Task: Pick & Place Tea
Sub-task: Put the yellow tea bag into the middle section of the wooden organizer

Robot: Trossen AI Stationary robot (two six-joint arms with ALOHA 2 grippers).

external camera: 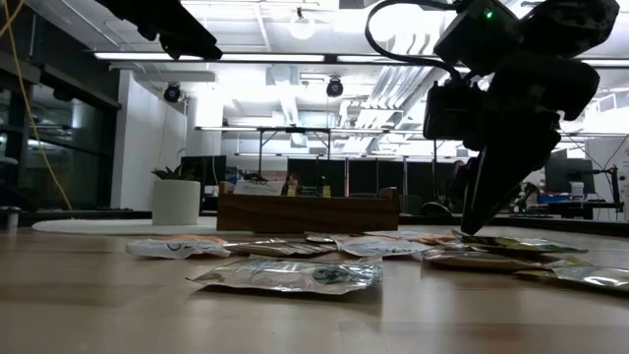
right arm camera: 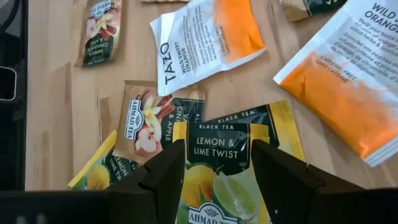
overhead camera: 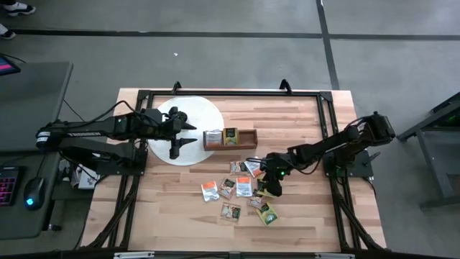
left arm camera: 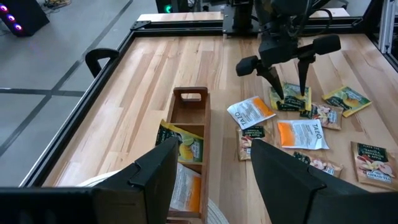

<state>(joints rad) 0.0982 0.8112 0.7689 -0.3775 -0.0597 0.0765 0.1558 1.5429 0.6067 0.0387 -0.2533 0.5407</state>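
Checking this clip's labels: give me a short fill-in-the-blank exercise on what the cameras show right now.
1. The right gripper is lowered over a sachet printed "Lemon & ____".
2. The wooden box lies beside a white round ____.
3. The left gripper hovers open above the ____.
4. The box's end compartment farthest from the disc is ____.

Missing: Lime Twist; disc; disc; empty

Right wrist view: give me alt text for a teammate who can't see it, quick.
The right gripper hangs open just above a green-and-yellow Lemon & Lime Twist sachet, one dark finger on each side. Beside it lie a brownish cinnamon-apple sachet and two orange-and-white Tazo sachets on the wooden table.
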